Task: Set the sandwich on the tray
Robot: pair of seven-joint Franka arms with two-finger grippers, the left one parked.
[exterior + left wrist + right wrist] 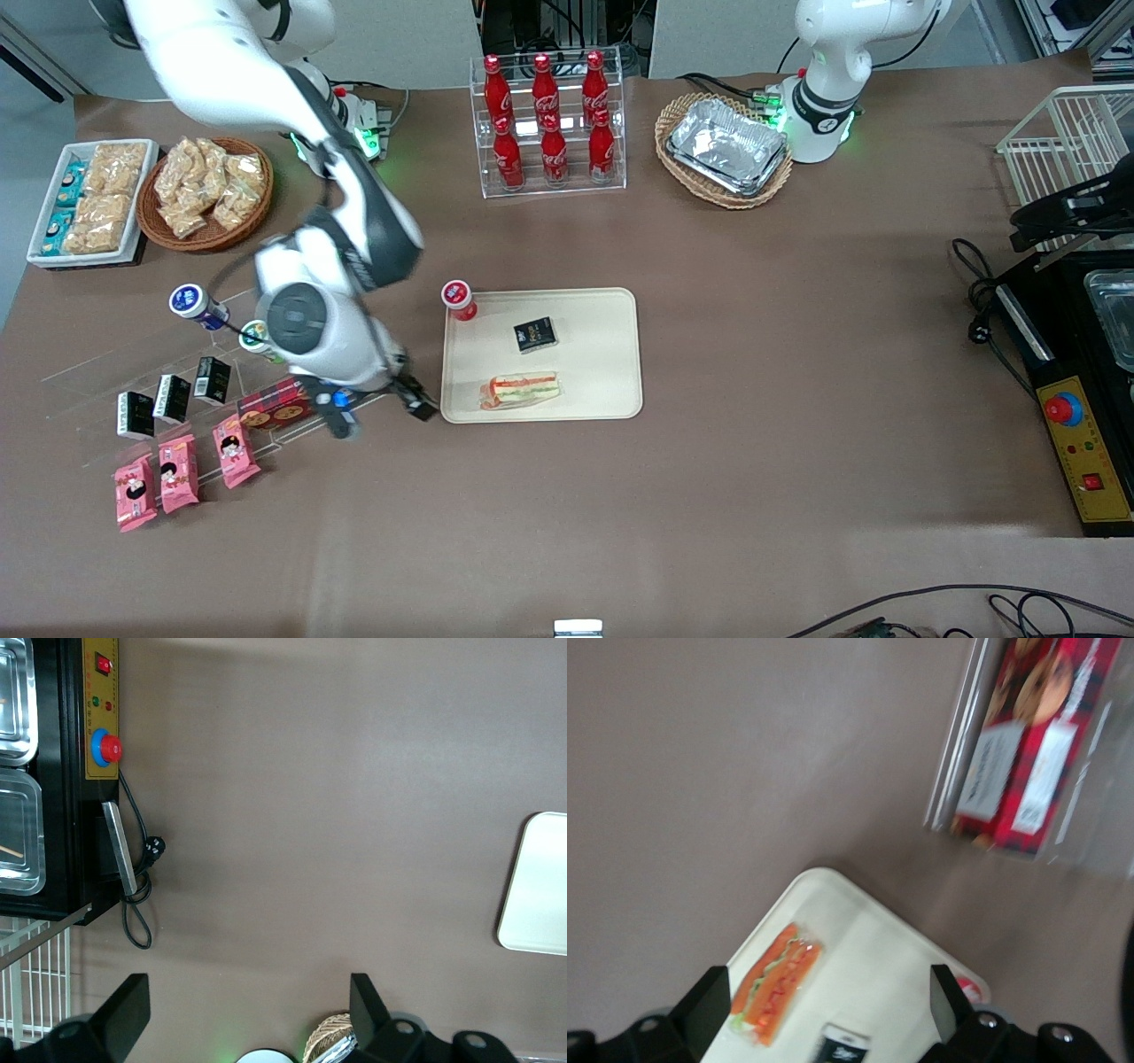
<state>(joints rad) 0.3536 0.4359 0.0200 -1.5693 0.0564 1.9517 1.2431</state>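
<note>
The sandwich [521,390], a clear-wrapped wedge with red and green filling, lies flat on the cream tray [594,354], along the tray's edge nearest the front camera. My gripper [379,412] hovers open over the table just off the tray's near corner, toward the working arm's end, holding nothing. The right wrist view shows the sandwich [776,981] on the tray [877,948], apart from the black fingers [707,1010] of the gripper [828,1014]. Two corners of the tray [540,886] show in the left wrist view.
A small black box [535,334] and a red-capped bottle [459,299] also sit on the tray. Close beside my gripper, a clear rack holds a red biscuit box [275,406], black cartons [173,397] and pink packets [180,461]. A cola bottle rack [549,124] stands farther from the camera.
</note>
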